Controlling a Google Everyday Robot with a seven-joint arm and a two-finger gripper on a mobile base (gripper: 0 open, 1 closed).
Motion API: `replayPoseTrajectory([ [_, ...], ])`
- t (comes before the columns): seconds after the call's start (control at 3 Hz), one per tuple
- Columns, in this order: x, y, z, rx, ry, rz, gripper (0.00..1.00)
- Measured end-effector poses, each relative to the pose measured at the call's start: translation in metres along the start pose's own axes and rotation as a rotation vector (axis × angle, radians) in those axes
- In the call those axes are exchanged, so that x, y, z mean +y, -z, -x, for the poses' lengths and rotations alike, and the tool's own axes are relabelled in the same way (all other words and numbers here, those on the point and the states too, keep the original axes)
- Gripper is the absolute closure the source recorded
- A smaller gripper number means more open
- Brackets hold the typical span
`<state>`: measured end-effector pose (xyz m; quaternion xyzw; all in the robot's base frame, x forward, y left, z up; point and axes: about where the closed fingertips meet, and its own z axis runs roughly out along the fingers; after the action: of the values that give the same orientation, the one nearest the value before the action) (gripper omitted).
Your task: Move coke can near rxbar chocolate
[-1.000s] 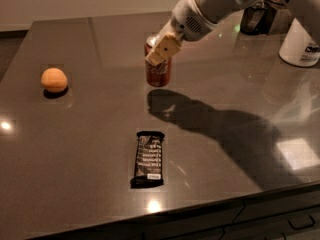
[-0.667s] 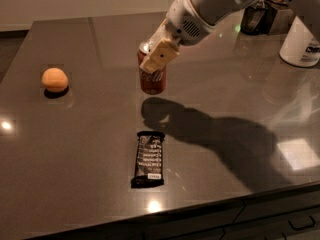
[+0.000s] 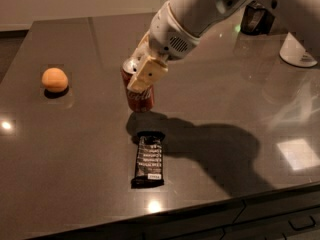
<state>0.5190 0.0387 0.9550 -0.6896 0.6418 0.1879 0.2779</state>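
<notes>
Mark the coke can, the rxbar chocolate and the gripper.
coke can (image 3: 140, 98), camera view, lower red side.
rxbar chocolate (image 3: 149, 160), camera view, middle of wrapper.
gripper (image 3: 139, 70), camera view, between fingertips, clamping the coke can's top.

Single raised camera looks down across table (image 3: 75, 159), jaws upper centre.

The dark glossy table (image 3: 75, 184) is carrying an orange (image 3: 54, 79) at left, a chocolate bar (image 3: 149, 160) near the front and a white base (image 3: 298, 51) far right. The gripper (image 3: 142, 73) is clasping a tilted soda can (image 3: 141, 98) just behind the bar.
</notes>
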Motion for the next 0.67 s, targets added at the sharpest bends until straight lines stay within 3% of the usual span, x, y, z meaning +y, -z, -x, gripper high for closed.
replayPoseTrajectory([
  [0.33,0.01,-0.012,0.0,0.009,0.038,0.031,1.0],
  [0.67,0.014,-0.022,-0.003,0.01,0.054,0.056,0.85],
])
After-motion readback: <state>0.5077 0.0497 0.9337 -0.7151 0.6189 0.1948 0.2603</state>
